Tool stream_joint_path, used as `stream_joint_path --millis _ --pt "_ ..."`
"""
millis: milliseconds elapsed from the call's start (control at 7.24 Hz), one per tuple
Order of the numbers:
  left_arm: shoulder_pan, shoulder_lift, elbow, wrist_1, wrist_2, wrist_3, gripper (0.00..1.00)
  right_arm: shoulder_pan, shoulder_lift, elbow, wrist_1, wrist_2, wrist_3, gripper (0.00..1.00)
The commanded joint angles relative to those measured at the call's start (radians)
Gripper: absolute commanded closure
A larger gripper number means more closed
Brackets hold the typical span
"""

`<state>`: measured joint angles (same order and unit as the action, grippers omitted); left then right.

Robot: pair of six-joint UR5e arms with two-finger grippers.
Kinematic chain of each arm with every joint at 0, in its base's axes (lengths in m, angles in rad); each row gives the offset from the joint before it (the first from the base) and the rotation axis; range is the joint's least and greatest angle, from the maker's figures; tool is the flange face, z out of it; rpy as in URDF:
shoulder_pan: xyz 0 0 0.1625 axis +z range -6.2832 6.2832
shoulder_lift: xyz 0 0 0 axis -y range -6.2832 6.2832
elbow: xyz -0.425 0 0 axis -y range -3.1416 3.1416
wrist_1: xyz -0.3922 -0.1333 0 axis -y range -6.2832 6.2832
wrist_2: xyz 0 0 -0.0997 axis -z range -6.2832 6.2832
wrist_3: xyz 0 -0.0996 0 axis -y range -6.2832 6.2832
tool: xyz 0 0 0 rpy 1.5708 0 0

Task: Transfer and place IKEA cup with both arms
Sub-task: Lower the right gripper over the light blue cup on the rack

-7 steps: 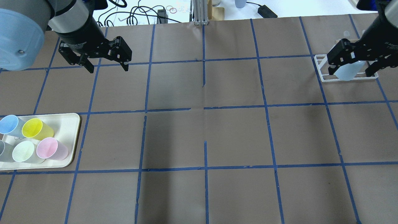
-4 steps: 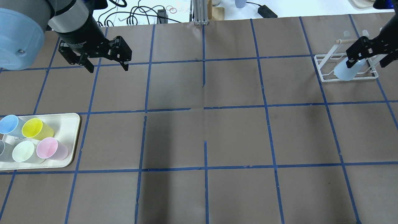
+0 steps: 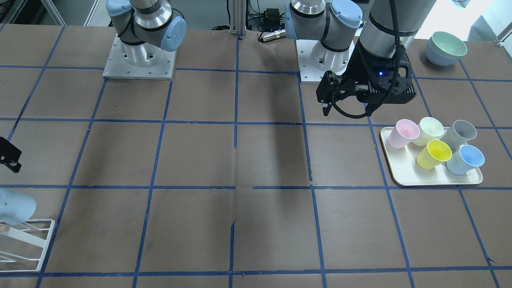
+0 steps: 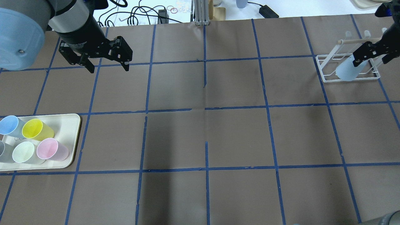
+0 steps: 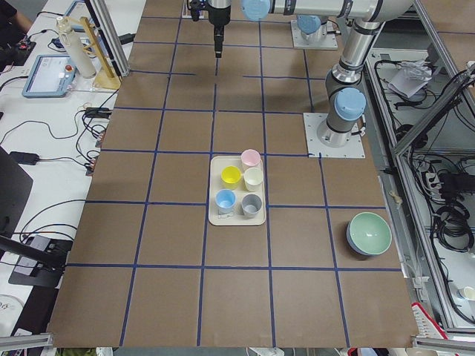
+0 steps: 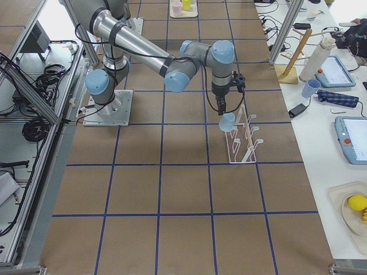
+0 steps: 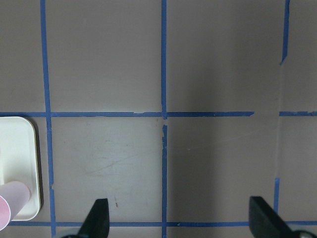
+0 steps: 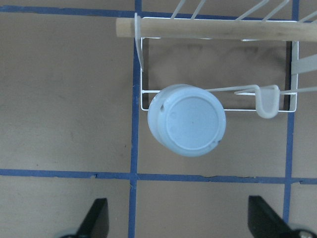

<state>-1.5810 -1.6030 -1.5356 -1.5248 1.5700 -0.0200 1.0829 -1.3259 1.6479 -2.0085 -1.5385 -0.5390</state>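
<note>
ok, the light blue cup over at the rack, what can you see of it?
The IKEA cup is light blue, plain tapered plastic with no handle. It hangs upside down and slightly tilted on a prong at the end of the white wire rack, with its flat base facing the right wrist camera. The right gripper is open above it, not touching. Whether its rim rests on anything is hidden.

Bright, even overhead light, sharp views (soft shadows across the table).

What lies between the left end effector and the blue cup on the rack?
The overhead view shows only bare, blue-taped table between the left end effector and the cup.
</note>
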Motion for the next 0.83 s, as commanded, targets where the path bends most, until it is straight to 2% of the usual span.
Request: stream_joint_path --millis 0,691 --pt "0.001 0.0 0.0 0.002 0.001 0.0 0.0 0.0 0.059 0.001 -0.065 0.003 -0.006 0.0" --pt "-0.001 0.0 0.0 0.0 -0.001 0.0 0.0 0.006 0.129 0.001 -0.148 0.009 -0.003 0.0"
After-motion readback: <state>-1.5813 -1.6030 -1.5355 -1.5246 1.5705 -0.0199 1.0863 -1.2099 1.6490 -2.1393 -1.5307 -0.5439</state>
